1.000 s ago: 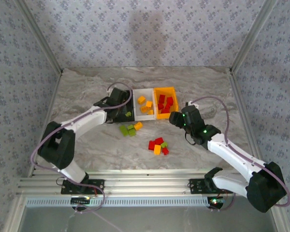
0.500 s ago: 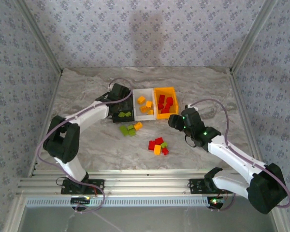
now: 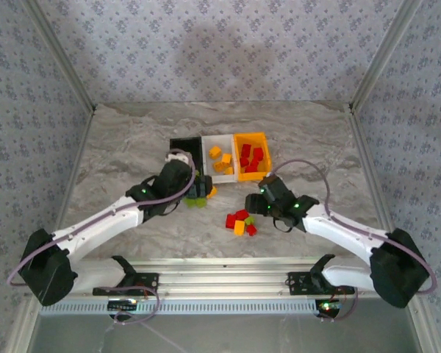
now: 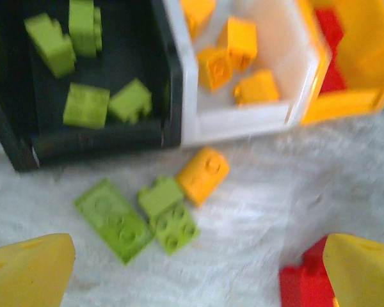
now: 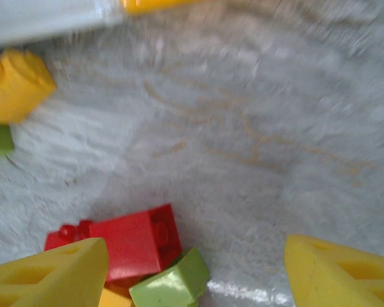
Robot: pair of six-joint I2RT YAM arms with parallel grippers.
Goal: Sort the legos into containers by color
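Just in front of the black bin (image 4: 102, 144), on the marbled counter (image 3: 125, 147), a few green legos (image 4: 174, 230) lie bunched together with one orange brick (image 4: 203, 174) touching them. The left jaws hang over this bunch, spread wide, with nothing between the yellow fingertips (image 4: 25, 265). Green pieces already sit in the black bin, orange ones in the white bin (image 4: 243, 118) and red ones in the orange-yellow bin (image 4: 345, 102).

The step in hand looks like a green pick. The long flat plate (image 4: 112, 219) seems the safest target, since its outer side is free. The jaws should come straight down and close across its narrow width, low enough to catch so thin a piece. The other greens press against the orange brick, so a careless squeeze there would likely drag the wrong colour along.

Farther right, the right jaws stand open over the second loose cluster, one fingertip (image 5: 51, 275) just beside a red brick (image 5: 137, 240). A small green brick (image 5: 169, 284) rests against that brick's near end. A clean grip would straddle the red brick alone — across its sides, away from the green — then lift straight up before swinging to the orange-yellow bin. The arms work close together here, so taking turns at the bins would be wise.
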